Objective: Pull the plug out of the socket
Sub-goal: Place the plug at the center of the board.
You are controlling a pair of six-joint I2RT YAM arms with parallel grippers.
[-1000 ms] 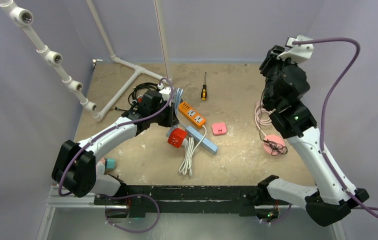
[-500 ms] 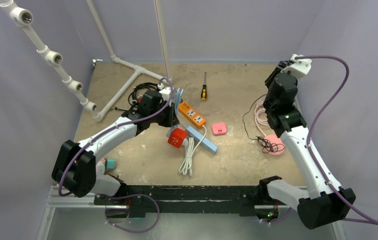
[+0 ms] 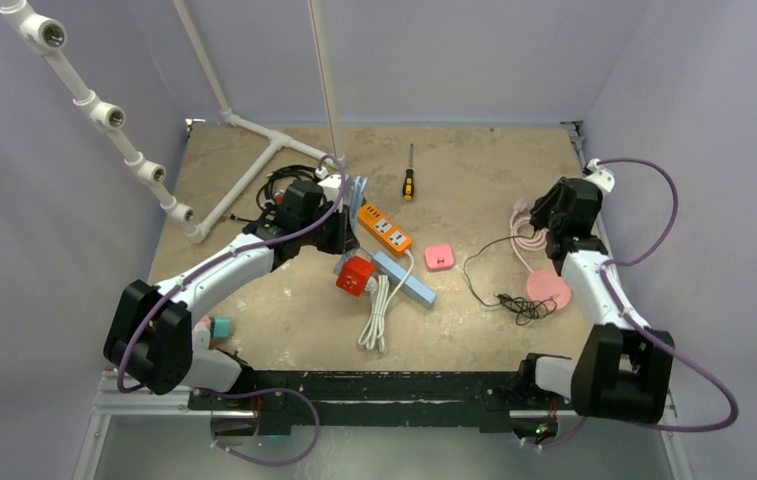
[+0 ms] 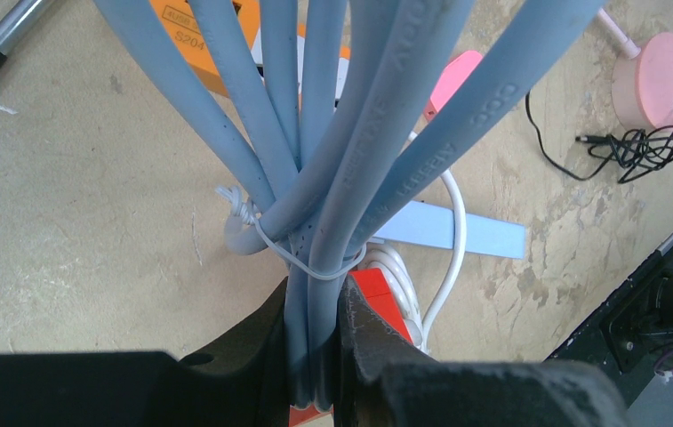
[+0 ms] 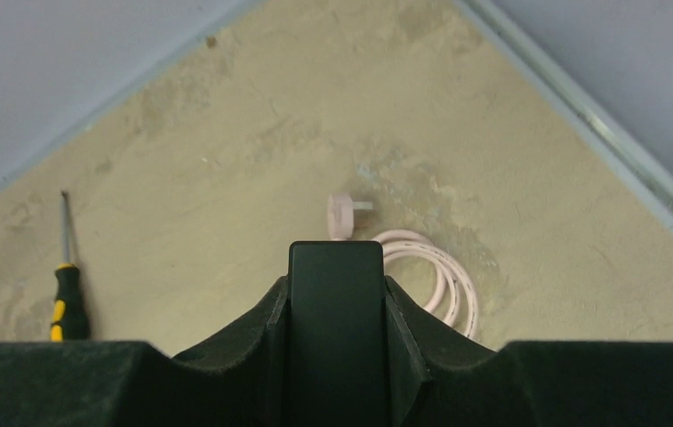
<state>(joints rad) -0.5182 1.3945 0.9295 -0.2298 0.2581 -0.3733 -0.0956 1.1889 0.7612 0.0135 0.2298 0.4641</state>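
Pale lilac walls [image 3: 454,50] enclose a worn tan table [image 3: 474,170], white pipe fittings [image 3: 107,115] at left.

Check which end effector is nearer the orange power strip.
Left. The left end effector sits right beside the orange power strip, shut on the blue cable bundle. The right end effector, holding a black plug, is far off by the pink coiled cable.

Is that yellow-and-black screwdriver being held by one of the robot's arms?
No, the yellow-and-black screwdriver lies by itself on the tan table, apart from both arms.
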